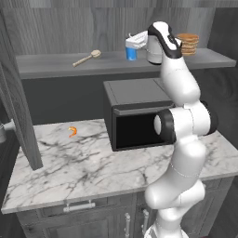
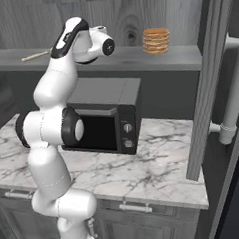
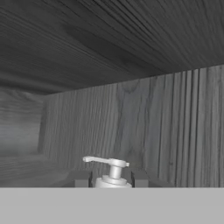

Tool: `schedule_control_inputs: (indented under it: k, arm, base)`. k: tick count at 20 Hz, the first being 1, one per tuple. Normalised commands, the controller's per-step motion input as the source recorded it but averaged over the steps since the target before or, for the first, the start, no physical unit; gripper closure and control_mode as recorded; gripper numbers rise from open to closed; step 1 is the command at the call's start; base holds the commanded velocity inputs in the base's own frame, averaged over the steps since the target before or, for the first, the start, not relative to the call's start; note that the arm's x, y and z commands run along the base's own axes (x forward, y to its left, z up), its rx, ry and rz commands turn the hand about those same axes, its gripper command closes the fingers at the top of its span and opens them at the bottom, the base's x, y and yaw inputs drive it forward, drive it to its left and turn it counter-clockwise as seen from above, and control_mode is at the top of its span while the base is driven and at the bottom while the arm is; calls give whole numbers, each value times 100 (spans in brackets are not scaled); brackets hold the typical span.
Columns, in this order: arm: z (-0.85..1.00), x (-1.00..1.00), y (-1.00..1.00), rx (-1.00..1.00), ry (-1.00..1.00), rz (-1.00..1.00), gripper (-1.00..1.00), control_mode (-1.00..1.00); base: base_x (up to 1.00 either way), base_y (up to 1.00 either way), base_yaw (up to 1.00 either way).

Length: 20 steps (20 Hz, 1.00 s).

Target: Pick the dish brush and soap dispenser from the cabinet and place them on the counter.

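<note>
The soap dispenser (image 1: 131,53), a small blue bottle with a white pump top, stands on the cabinet's grey inner shelf (image 1: 56,65). My gripper (image 1: 133,45) reaches in from the right and is shut on it. In the hand view the two fingertips (image 3: 81,178) flank the soap dispenser's pump (image 3: 111,168), in front of the wood-grain back wall. The dish brush (image 1: 86,58), a thin tan stick with a round pale head, lies on the shelf to the left of the bottle, and its handle (image 2: 35,56) shows past my arm. The white marble counter (image 1: 83,167) lies below.
A black microwave (image 1: 135,111) stands on the counter under the shelf. A stack of tan discs (image 1: 188,44) sits on the shelf to the right of my hand. A small orange curled item (image 1: 72,131) lies on the counter. Open cabinet doors (image 1: 16,111) (image 2: 209,86) hang on both sides.
</note>
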Motion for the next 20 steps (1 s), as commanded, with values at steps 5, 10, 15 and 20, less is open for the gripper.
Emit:
schedule_control_inputs:
  k: [5, 10, 15, 20]
  arm:
    - [0, -39, 0, 0, 0, 0, 100, -100]
    - [1, -44, 0, 0, 0, 0, 100, -100]
    - [7, -42, 0, 0, 0, 0, 100, -100]
    - [11, -42, 0, 0, 0, 1, 100, -100]
  base:
    - [0, 0, 0]
    - [0, 0, 0]
    - [0, 0, 0]
    - [0, 0, 0]
